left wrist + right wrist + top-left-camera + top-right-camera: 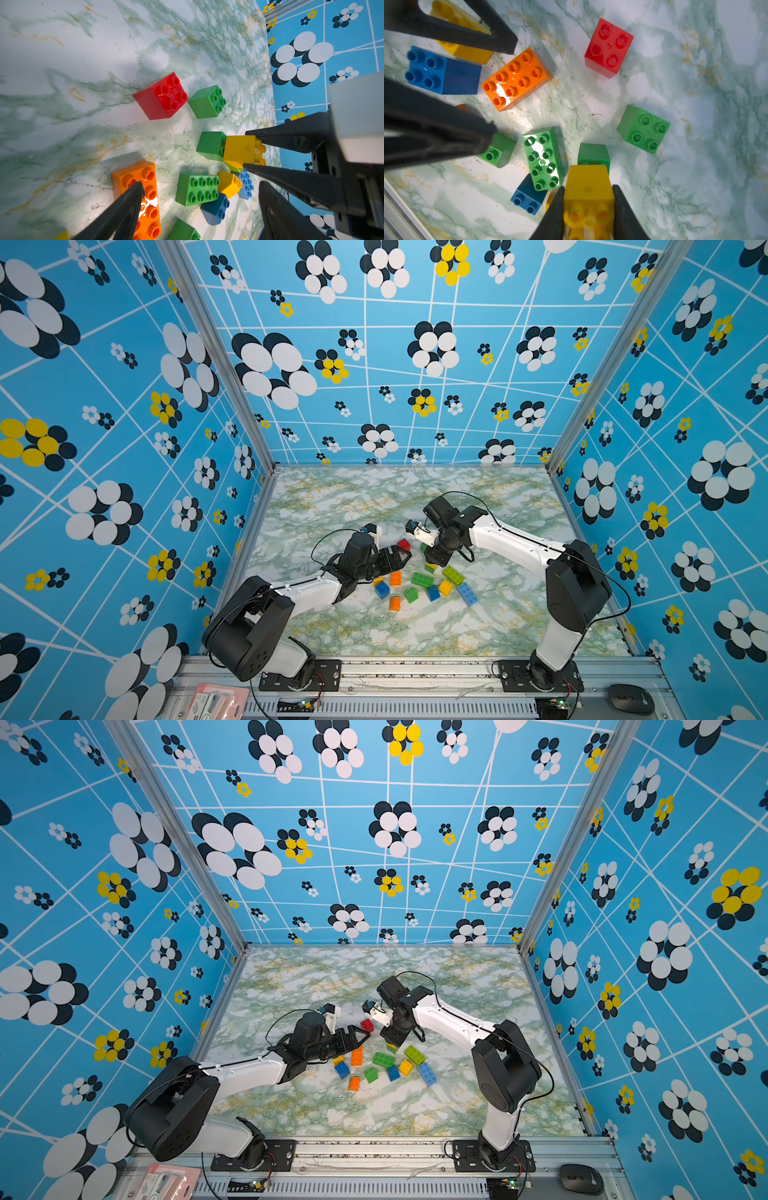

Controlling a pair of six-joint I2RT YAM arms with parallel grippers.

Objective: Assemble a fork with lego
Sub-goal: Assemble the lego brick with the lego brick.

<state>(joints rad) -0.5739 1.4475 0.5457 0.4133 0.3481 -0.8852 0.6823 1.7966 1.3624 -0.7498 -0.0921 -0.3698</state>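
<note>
Right gripper [588, 187]: is clamping the yellow brick [586, 178] by two opposite sides, studs facing the wrist.
Stack: the yellow brick is held in the air above a green brick [593, 153], which is resting on the table [374, 497]; the two are not yet pressed together.
Left gripper [201, 184]: is hovering with its fingers wide apart and holding nothing, one finger over the orange oblong [145, 172].
Crowding that green brick: the green oblong [543, 158] is lying just beside it, with a blue brick [527, 197] against that oblong; the left gripper is hanging near on the same side.
Open side: the red brick [608, 47] and green square [643, 128] are sitting apart from the rest.
Other lego: the lime oblong [453, 574], pale blue oblong [467, 593] and orange square [395, 603] are lying in a loose cluster toward the arm bases.
Front rail: a mouse [631, 699] and pink pack [216, 701] are lying off the table.
</note>
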